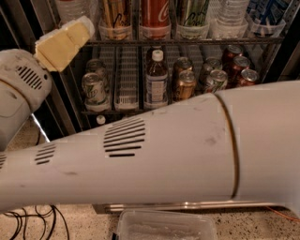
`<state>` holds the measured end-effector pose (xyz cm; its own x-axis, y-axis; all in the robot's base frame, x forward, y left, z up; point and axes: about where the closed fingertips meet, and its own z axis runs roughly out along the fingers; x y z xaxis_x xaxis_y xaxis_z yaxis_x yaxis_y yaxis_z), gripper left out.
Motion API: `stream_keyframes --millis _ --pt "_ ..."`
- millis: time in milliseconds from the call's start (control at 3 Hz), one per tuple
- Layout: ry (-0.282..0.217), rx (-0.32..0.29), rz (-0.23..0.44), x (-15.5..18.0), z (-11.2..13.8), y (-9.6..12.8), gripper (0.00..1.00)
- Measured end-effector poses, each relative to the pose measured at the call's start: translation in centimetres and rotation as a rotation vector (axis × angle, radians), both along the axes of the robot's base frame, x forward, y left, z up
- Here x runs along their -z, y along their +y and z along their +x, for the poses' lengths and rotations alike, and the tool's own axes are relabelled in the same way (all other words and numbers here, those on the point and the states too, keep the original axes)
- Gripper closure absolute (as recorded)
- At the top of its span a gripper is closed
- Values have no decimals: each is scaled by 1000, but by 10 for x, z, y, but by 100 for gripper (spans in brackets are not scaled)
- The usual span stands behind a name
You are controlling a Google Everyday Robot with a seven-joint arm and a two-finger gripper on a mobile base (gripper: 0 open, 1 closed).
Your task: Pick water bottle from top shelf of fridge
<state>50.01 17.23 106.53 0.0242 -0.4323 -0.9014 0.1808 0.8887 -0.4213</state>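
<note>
Three tall cans (154, 14) line the top shelf (197, 41); the pincer (63, 41) hangs at left, grip unclear.

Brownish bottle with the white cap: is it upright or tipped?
Upright: the bottle stands on its rack, cap on top. The claw hangs upper left, by the top shelf.

Brownish bottle (156, 82) stands among short cans (213, 80); plastic tub (164, 227) below.

Tangled black cables (26, 221) and a clear plastic tub (164, 228) are seen on the speckled beige floor (84, 222); the cream gripper (77, 32) is held up top left.
</note>
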Motion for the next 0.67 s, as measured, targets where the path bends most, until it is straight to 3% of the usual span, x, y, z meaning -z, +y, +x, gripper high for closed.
stream_keyframes --millis 667 --pt "-1 -5 32 2 -3 2 0"
